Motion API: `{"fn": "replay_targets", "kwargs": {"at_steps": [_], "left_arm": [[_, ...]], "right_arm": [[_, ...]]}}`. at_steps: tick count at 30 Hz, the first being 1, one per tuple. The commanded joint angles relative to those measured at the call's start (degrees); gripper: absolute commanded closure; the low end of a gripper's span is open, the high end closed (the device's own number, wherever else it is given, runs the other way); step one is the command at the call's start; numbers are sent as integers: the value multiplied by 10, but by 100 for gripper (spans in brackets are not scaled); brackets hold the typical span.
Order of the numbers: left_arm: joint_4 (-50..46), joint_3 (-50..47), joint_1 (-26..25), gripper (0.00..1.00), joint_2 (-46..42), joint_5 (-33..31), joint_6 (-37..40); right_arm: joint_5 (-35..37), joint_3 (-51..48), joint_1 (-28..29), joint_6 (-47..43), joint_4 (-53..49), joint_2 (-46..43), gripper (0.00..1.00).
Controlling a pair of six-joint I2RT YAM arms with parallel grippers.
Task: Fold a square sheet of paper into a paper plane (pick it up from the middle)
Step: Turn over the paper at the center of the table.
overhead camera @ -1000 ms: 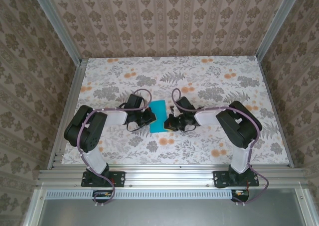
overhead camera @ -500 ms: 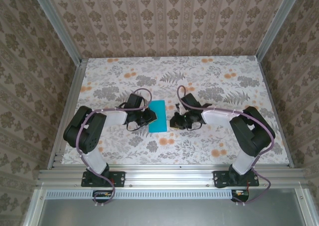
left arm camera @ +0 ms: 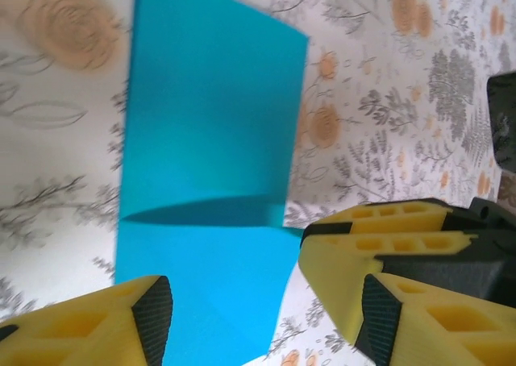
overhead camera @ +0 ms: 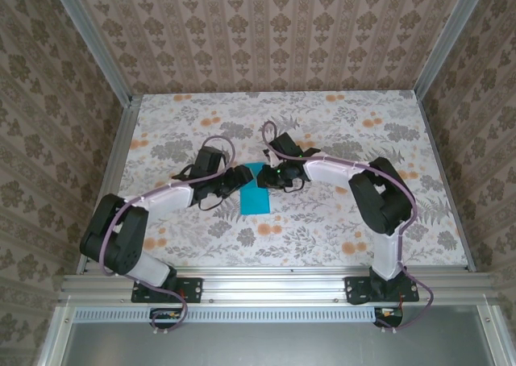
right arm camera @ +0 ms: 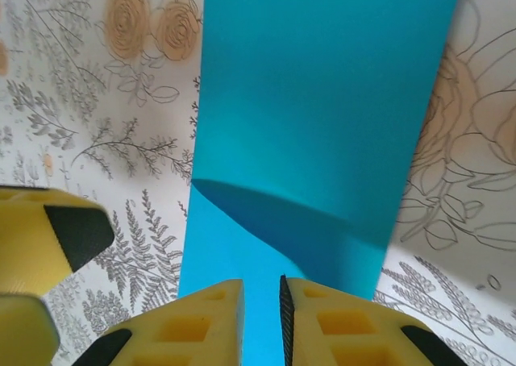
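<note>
The left tool stands spread wide. Its two yellow fingers are cut off by the bottom edge of its wrist view. The square sheet of paper, here a narrow cyan-blue rectangle, runs in between them. A dark fold of shadow crosses it where its end lifts off the table. Whether either black pad touches the paper cannot be told. A second yellow block sits just above the tool's right-hand finger, and I cannot tell whose it is.

From above, the paper lies at the middle of the table, long side pointing away from the arm bases, with its far end only partly hidden under the two tools.

The right tool has its fingers almost together. A thin slit is left between them and cyan shows inside it. The raised end of the paper reaches them, but whether they pinch it is not clear.

A second ago the tools flanked the paper at its middle, one on each long side. Now both crowd its far end, the right arm reaching further leftward and the left arm stretched out longer. The left fingers, closed then, have parted. The paper lies where it lay.
</note>
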Motion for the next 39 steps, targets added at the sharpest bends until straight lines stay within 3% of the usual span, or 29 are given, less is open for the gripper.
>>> {"fn": "replay_targets", "kwargs": {"at_steps": [1, 12, 17, 27, 39], "left_arm": [[2, -32, -5, 32, -14, -16, -31], [46, -55, -35, 43, 5, -18, -61], [78, -48, -38, 48, 30, -9, -71], [108, -29, -39, 50, 78, 1, -84], [134, -12, -39, 65, 108, 7, -86]], "right_arm": [[-1, 30, 1, -18, -35, 25, 79], [-6, 29, -11, 2, -27, 60, 82], [-45, 1, -30, 43, 15, 66, 82], [-71, -24, -46, 83, 38, 82, 83], [-80, -35, -47, 94, 51, 86, 83]]}}
